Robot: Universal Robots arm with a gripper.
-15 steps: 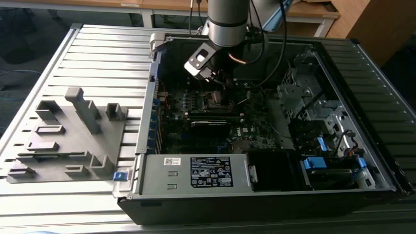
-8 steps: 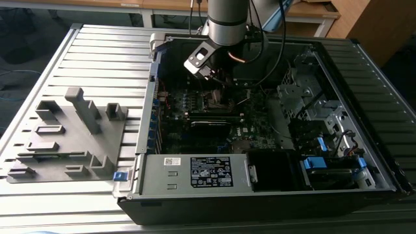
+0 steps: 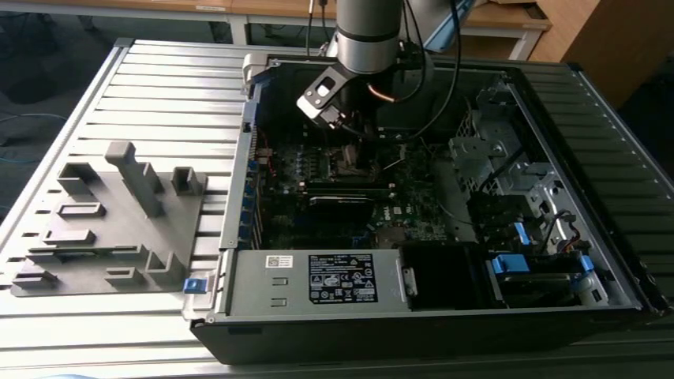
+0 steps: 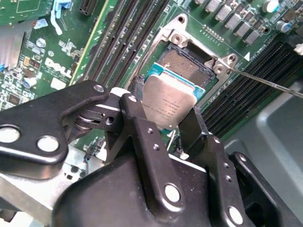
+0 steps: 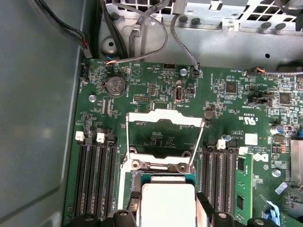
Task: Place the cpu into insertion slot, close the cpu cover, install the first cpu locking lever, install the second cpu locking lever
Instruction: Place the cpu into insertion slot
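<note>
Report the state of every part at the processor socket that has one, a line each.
Flat square silver-topped cpu: gripped, held over the slot, not seated.
Square black insertion slot: uncovered, its dark centre partly exposed.
Thin silver metal frame cpu cover: swung open, clear of the slot.
Black two-fingered tool: shut on the cpu.

Uneven light falls on the ribbed worktop (image 3: 158, 87) in the exterior view, bright on the left and dim on the right, while the computer case (image 3: 421, 338) lies murky inside. In the first wrist view the cpu (image 5: 168, 205) glares nearly white; in the second wrist view it shows a softer sheen between the dark fingers (image 4: 137, 132)
</note>
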